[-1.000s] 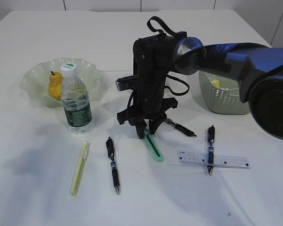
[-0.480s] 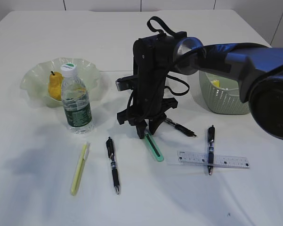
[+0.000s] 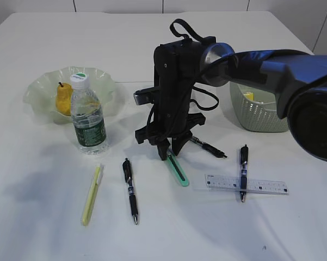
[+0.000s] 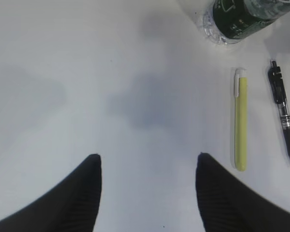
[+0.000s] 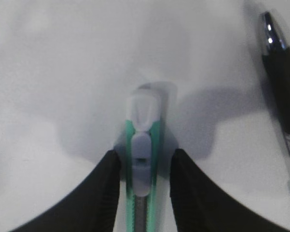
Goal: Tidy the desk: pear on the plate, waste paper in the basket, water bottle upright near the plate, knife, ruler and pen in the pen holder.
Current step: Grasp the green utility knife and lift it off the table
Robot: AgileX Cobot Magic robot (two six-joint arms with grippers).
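Observation:
A green utility knife [image 3: 178, 169] lies flat on the white table. My right gripper [image 3: 171, 149] points down over its upper end. In the right wrist view the knife [image 5: 141, 145] lies between the jaws of that gripper [image 5: 145, 152]: the left finger is at its side, the right one stands a little off it. My left gripper [image 4: 148, 157] hangs open over bare table. The pear [image 3: 63, 99] sits on the plate [image 3: 106, 81], with the water bottle [image 3: 88, 117] upright beside it. A clear ruler [image 3: 261, 185] lies at the right under a pen [image 3: 243, 171]. The pen holder and waste paper are out of view.
Two more black pens [image 3: 131, 190] [image 3: 207, 145] and a yellow-green stick [image 3: 91, 194] lie on the table. A pale green basket [image 3: 255, 114] stands at the right behind my right arm. The left wrist view shows the bottle base [image 4: 241, 21], the stick [image 4: 240, 125] and a pen [image 4: 284, 116].

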